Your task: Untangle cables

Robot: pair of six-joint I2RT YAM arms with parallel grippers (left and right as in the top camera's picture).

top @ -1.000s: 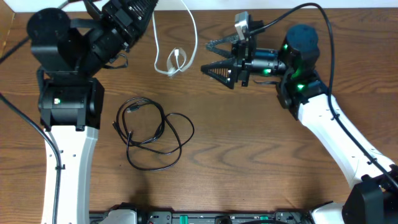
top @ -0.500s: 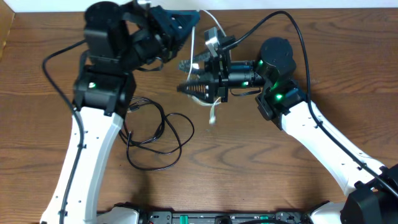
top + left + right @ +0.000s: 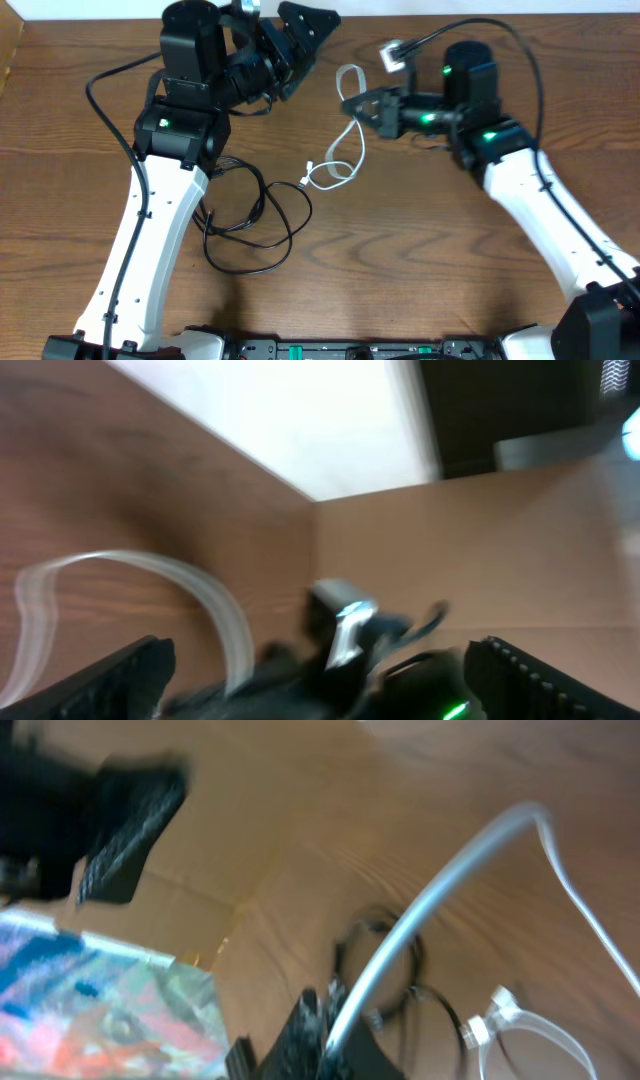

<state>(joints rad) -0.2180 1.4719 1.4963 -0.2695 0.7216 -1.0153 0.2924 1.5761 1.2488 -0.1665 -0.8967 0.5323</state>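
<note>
right pincer (image 3: 352, 103) is pressed shut on the white cable (image 3: 357, 140), and the right wrist view shows the cord (image 3: 450, 890) running straight out from between its fingers. it grips just under a small loop at the cord's top end. everything below that hangs in the air over the counter (image 3: 430, 270) toward the black cable (image 3: 245, 215).

this is the relation that matters: the white cable's long axis runs on a diagonal from the right pincer down to the black cable's upper right rim. its plug end hangs just beside that rim. touching or just apart? can't tell from overhead. a pull away from the black cable, along that same line, looks like the clean way to part the two.

left pincer (image 3: 305, 48) is spread wide and holds nothing. it sits above and to the right of the black cable, well apart from it. its own blurred view shows both fingers (image 3: 110, 670) far apart, with the white cable (image 3: 200, 590) arcing between them.

the black cable lies in a loose coil, flat on the counter. the left arm (image 3: 150, 230) is the nearer one, its white link running along the coil's left edge and partly over it. that link would crowd any reach in from that side. to the right of the black cable there's only bare counter.
</note>
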